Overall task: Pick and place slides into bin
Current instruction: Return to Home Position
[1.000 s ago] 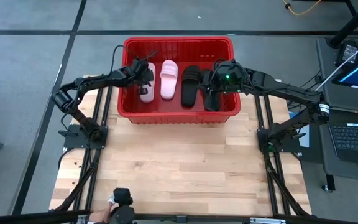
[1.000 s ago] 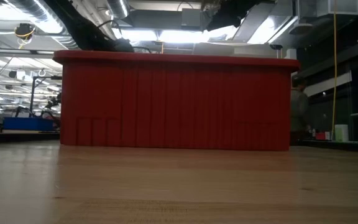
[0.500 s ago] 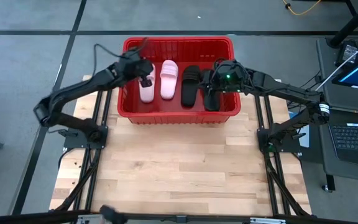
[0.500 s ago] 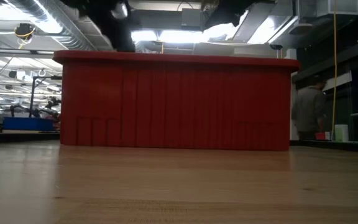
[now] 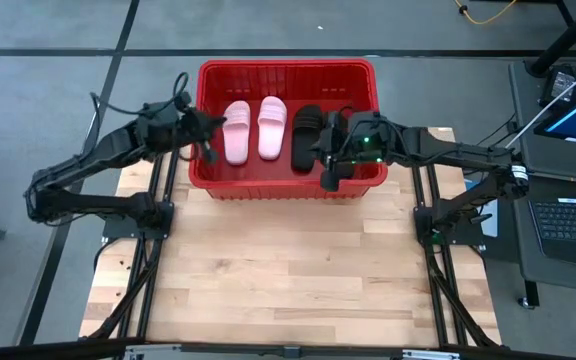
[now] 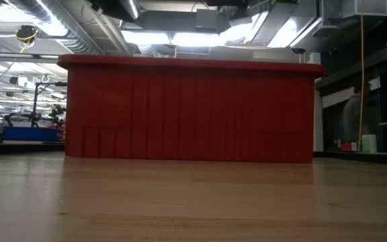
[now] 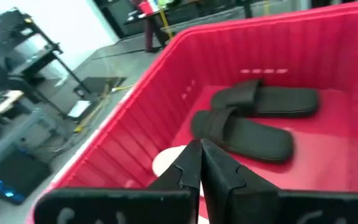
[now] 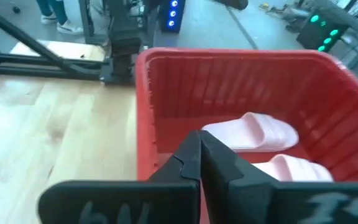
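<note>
The red bin (image 5: 288,66) stands at the table's far middle; it fills the low view (image 6: 190,111). Two pale pink slides (image 5: 237,131) (image 5: 272,127) lie side by side on its floor at the left. A black slide (image 5: 306,136) lies to their right; the second black slide (image 7: 244,134) lies beside it and is mostly under my right arm in the high view. My left gripper (image 5: 208,150) is shut and empty over the bin's left wall. My right gripper (image 5: 327,180) is shut and empty over the bin's near wall.
Bare wooden table (image 5: 288,270) lies in front of the bin. A laptop (image 5: 573,215) and a monitor stand beyond the table's right edge. A person (image 6: 353,121) stands in the room behind, at the right.
My left gripper has drawn out of the bin, away from the left pink slide, toward the table's left, and now sits over the left wall. My right gripper has gone toward the table's near edge, from over the black slides to the bin's near wall.
</note>
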